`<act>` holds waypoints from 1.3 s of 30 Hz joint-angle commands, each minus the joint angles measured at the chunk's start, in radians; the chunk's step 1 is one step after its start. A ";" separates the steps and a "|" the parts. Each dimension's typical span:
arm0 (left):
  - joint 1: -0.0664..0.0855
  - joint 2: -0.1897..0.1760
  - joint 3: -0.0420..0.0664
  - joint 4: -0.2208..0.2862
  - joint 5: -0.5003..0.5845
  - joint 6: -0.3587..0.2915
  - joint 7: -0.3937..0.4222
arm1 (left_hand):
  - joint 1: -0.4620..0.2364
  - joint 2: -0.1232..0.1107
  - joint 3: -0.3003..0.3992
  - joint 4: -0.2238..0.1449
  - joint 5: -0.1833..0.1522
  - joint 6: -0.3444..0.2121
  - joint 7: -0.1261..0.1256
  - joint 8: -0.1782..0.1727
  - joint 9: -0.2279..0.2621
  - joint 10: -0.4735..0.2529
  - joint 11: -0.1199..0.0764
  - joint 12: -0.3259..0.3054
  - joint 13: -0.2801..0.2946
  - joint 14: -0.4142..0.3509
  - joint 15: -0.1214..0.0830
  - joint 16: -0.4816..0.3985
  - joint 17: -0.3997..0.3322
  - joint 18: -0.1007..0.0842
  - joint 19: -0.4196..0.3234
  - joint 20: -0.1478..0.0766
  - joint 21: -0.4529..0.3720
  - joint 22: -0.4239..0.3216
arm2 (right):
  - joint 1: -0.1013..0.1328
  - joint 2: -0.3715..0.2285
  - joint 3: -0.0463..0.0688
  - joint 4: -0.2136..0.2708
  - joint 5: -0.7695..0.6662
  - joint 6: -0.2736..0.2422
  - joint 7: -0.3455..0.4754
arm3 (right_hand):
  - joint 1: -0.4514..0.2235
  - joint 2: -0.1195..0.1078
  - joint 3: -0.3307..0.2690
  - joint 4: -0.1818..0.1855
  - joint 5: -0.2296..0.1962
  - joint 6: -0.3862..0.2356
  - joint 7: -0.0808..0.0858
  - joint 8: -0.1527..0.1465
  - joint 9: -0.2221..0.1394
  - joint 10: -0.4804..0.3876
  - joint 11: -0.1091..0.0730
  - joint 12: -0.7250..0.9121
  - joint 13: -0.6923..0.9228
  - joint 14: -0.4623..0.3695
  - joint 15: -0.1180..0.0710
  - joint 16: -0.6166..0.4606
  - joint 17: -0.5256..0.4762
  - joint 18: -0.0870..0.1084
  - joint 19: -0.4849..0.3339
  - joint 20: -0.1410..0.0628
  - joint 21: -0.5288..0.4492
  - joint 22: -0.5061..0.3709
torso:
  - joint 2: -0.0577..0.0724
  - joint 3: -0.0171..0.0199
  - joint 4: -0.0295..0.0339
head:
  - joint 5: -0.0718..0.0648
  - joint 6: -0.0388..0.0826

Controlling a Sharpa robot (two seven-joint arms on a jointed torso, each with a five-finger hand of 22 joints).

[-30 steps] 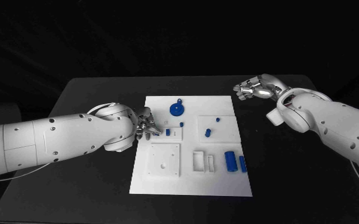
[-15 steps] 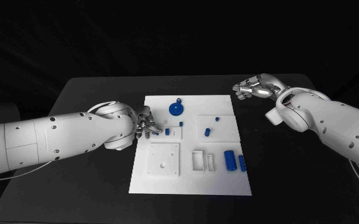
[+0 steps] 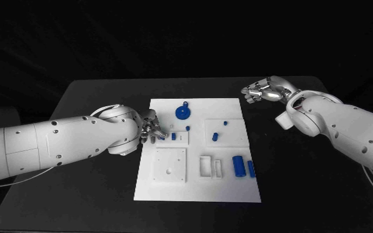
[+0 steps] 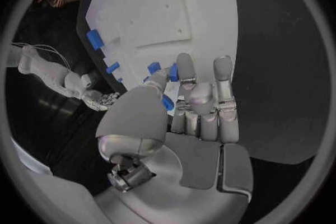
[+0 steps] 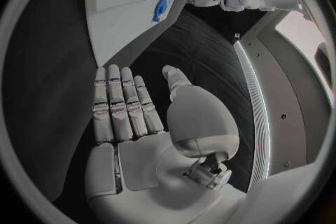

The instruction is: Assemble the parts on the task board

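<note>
— Presently, where's the task board (image 3: 198,190)?
— Centre frame, matte white plate; left hand (image 3: 151,129) at its left edge, fingers closed on a small blue part.
— Right hand (image 3: 261,91)?
— Upper right, empty, fingers straight.
— Parts (image 3: 243,166)?
— Small glossy blue cylinders.

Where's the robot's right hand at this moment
In the head view the right hand hangs over the black table just beyond the far right corner of the white task board, holding nothing, across the board from the left hand.

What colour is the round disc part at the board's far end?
Blue; the disc part shows best in the head view.
</note>
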 commanded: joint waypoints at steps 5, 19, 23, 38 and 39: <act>-0.009 0.000 -0.006 0.000 0.002 0.047 -0.009 | 0.006 -0.003 0.007 -0.005 0.007 0.026 -0.027 0.004 -0.002 0.046 -0.006 0.004 -0.002 0.004 -0.004 -0.003 0.000 -0.013 0.006 0.001 -0.007 0.017 | -0.001 -0.001 0.001 0.000 0.005 0.009 0.004 | 0.002 0.008 -0.003 0.001 0.004 -0.007 0.001 -0.005 -0.001 -0.008 -0.001 -0.003 -0.001 -0.006 0.000 -0.003 -0.002 0.004 -0.004 -0.001 0.000 -0.001 | 0.000 -0.0004 0.0002 | -0.001 0.000; -0.010 -0.001 -0.006 0.001 0.002 0.052 -0.010 | -0.019 -0.027 -0.018 0.018 -0.007 0.028 -0.030 0.003 -0.020 0.046 -0.007 0.001 -0.002 0.002 -0.005 -0.006 -0.006 -0.013 0.006 0.001 -0.008 0.017 | -0.001 -0.001 0.001 0.000 0.005 0.009 0.004 | 0.002 0.008 -0.003 0.001 0.004 -0.007 0.001 -0.005 -0.001 -0.008 -0.001 -0.003 -0.001 -0.006 0.000 -0.003 -0.002 0.004 -0.004 -0.001 0.000 -0.001 | 0.000 0.0001 -0.0005 | 0.000 0.000; -0.010 0.000 -0.006 -0.001 0.002 0.049 -0.008 | -0.018 -0.030 -0.029 0.033 -0.012 0.026 -0.029 0.003 -0.027 0.046 -0.007 -0.001 -0.002 0.001 -0.005 -0.009 -0.012 -0.014 0.006 0.000 -0.009 0.017 | -0.001 -0.001 0.001 0.000 0.005 0.008 0.004 | 0.005 0.007 -0.004 0.000 0.004 -0.010 0.001 -0.005 -0.002 -0.008 0.000 -0.003 -0.001 -0.007 0.000 -0.003 -0.002 0.004 -0.005 -0.001 0.000 -0.001 | 0.000 0.0005 -0.0006 | 0.000 -0.001; -0.010 0.000 -0.006 -0.006 0.002 0.042 -0.007 | -0.011 -0.058 -0.069 0.105 -0.027 0.026 -0.027 0.004 -0.044 0.046 -0.006 -0.007 0.001 -0.005 -0.005 -0.015 -0.029 -0.015 0.008 -0.001 -0.015 0.017 | -0.002 -0.001 0.001 0.000 0.005 0.007 0.004 | 0.003 0.007 -0.004 -0.003 0.005 -0.011 0.001 -0.005 -0.002 -0.008 0.000 -0.002 -0.001 -0.007 0.000 -0.003 -0.002 0.004 -0.005 0.000 0.000 -0.001 | 0.000 0.0002 -0.0003 | -0.002 0.000; -0.010 0.000 -0.006 -0.007 0.002 0.040 -0.007 | -0.012 -0.058 -0.070 0.107 -0.027 0.026 -0.028 0.004 -0.044 0.045 -0.005 -0.007 0.001 -0.004 -0.005 -0.015 -0.029 -0.015 0.008 -0.001 -0.015 0.017 | -0.002 -0.001 0.001 0.000 0.005 0.007 0.004 | 0.003 0.007 -0.005 -0.003 0.005 -0.012 0.002 -0.005 -0.002 -0.008 0.000 -0.003 -0.001 -0.007 0.000 -0.003 -0.002 0.004 -0.005 0.000 0.000 -0.001 | 0.000 0.0000 -0.0003 | -0.002 0.000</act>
